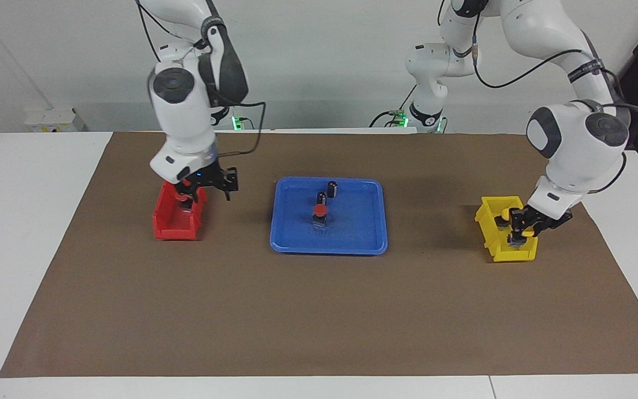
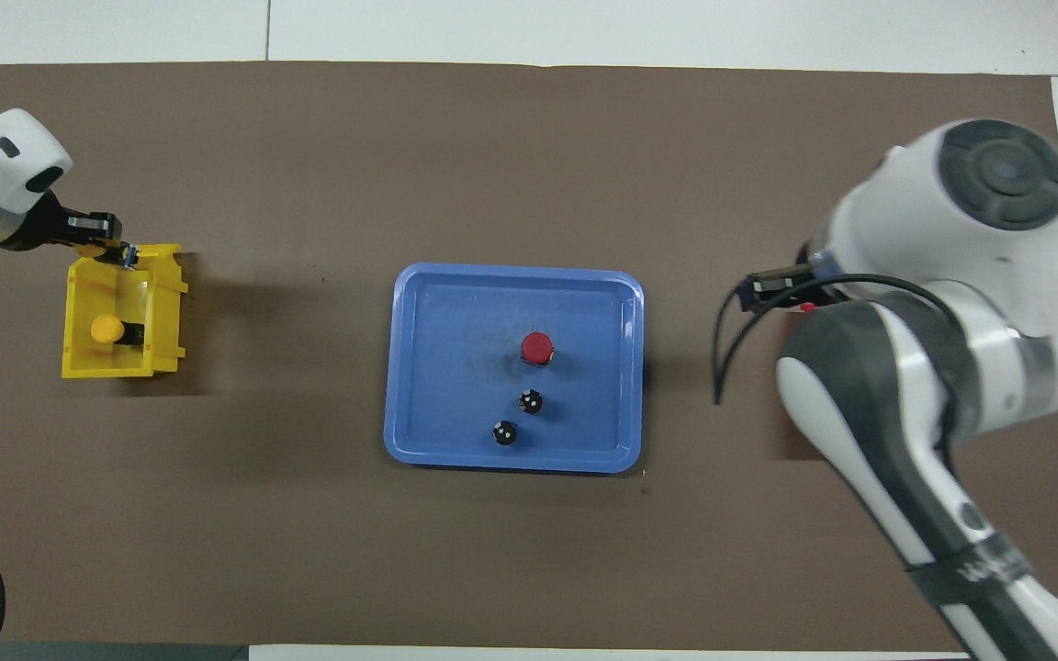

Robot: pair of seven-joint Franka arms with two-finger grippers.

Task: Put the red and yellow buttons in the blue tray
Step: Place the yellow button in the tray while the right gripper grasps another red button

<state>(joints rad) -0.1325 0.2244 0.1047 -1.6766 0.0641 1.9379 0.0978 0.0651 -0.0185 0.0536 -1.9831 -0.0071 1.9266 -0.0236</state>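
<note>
The blue tray (image 1: 327,249) (image 2: 419,367) lies mid-table. In it stands one red button (image 1: 319,211) (image 2: 536,347). My right gripper (image 1: 187,195) is open and high above the table, on its way to a second red button (image 1: 184,197) in the red bin; my arm hides the bin in the overhead view. My left gripper (image 1: 520,231) (image 2: 116,246) is at the yellow bin (image 1: 510,255) (image 2: 162,312), shut on a yellow button (image 1: 528,233) just above its rim. Another yellow button (image 2: 106,329) lies in that bin.
Two capless dark cylinders (image 1: 332,189) (image 2: 530,401) stand in the tray, nearer to the robots than the red button. A brown mat (image 1: 319,321) covers the table. The red bin is toward the right arm's end, the yellow bin toward the left arm's end.
</note>
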